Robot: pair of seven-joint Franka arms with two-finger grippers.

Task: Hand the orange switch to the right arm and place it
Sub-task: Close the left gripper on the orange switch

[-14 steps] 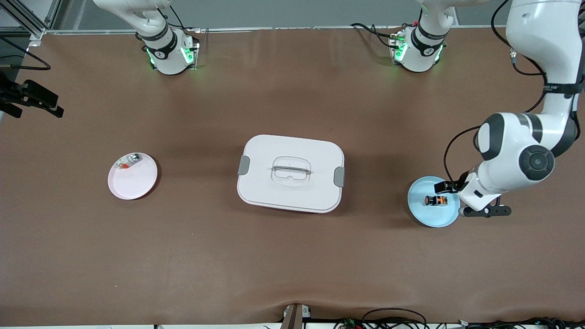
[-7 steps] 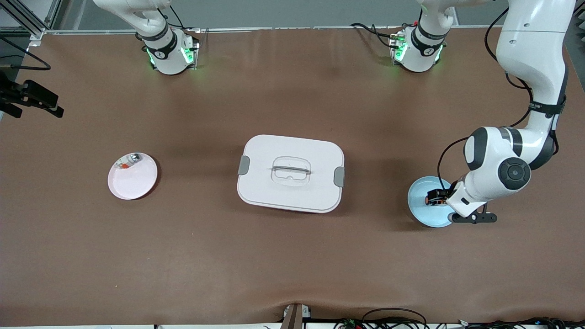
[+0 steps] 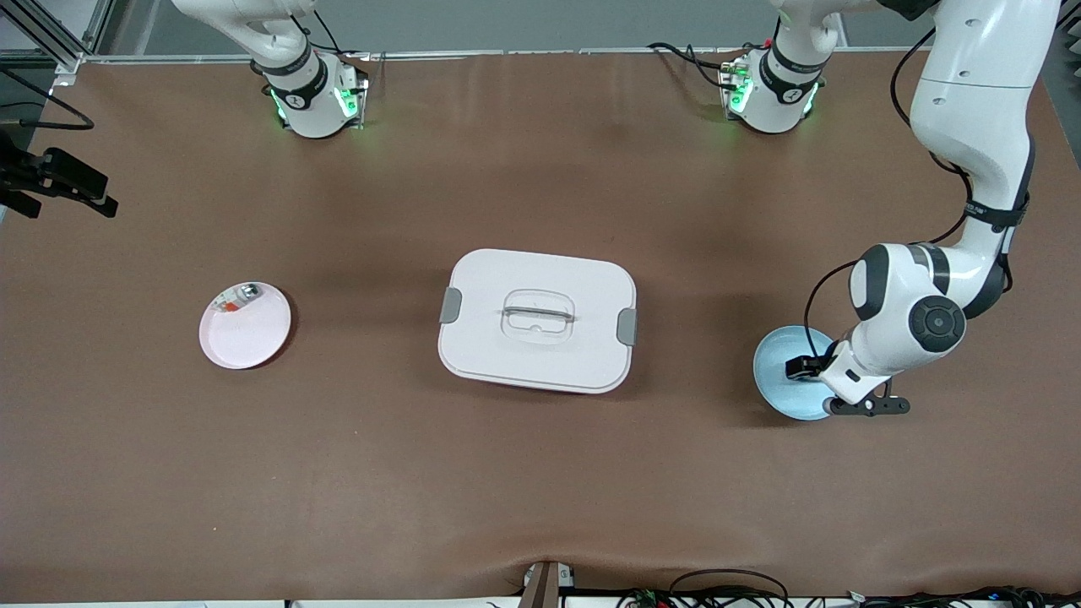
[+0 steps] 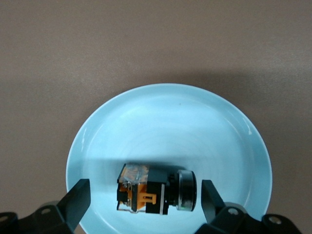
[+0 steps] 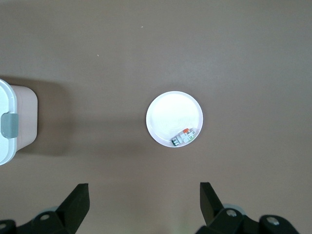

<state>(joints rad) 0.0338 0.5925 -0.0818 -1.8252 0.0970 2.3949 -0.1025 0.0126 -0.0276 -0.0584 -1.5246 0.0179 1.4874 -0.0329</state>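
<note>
Positioning for the pick is the step in hand, as I judge it. I have the left gripper [image 4: 141, 200] over the blue plate [image 4: 170, 112] at the left arm's end of the table, with its fingers [image 4: 78, 200] spread wide and nothing between them but air. The orange switch [image 4: 156, 189] lies on its side in the plate, near the middle, and falls between the two fingers in the left wrist view without touching either. In the front view the left arm's wrist covers the switch.

The right gripper [image 5: 141, 204] waits high above the table, jaws wide and empty, over the brown surface with the pink plate [image 5: 174, 114] and its small pale part [image 5: 183, 137] below it. The white lidded box [image 3: 537, 320] sits mid-table between the two plates.

Next move, in my estimate: lower the left gripper until the fingers bracket the switch body, close, then lift and carry toward the right arm for the handover.
</note>
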